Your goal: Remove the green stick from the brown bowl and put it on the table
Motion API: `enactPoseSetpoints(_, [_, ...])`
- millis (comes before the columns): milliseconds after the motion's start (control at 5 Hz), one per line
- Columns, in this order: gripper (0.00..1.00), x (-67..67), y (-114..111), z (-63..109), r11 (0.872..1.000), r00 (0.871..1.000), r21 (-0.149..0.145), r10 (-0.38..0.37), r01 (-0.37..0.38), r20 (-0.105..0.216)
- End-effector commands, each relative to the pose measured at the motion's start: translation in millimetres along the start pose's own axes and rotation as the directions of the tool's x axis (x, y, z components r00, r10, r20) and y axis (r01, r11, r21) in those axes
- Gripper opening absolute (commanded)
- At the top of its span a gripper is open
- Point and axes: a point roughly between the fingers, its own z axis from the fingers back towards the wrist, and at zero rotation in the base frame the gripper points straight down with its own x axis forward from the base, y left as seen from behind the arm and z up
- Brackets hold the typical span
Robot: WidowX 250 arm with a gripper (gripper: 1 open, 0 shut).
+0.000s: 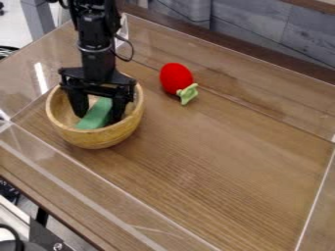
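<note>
The brown bowl (92,131) sits at the left of the table (222,167). Inside it lies the green stick (94,113), slanted against the bowl's wall. My gripper (97,104) points straight down into the bowl, open, with one black finger on each side of the stick. Whether the fingers touch the stick I cannot tell.
A red strawberry toy (177,77) with a small green leaf lies on the table right of the bowl. Low clear acrylic walls (157,221) edge the tabletop. Bare wood spreads to the right and front of the bowl.
</note>
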Motion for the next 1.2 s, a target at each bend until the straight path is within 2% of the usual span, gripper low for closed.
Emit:
enactPoseSetpoints(0, [1.00,3.1,2.8,5.4,1.000,1.000,-0.007,0.022,-0.022,0.018])
enactPoseSetpoints(1000, [1.00,0.0,1.7,5.3,0.997,0.998,-0.024,0.068,-0.069,-0.013])
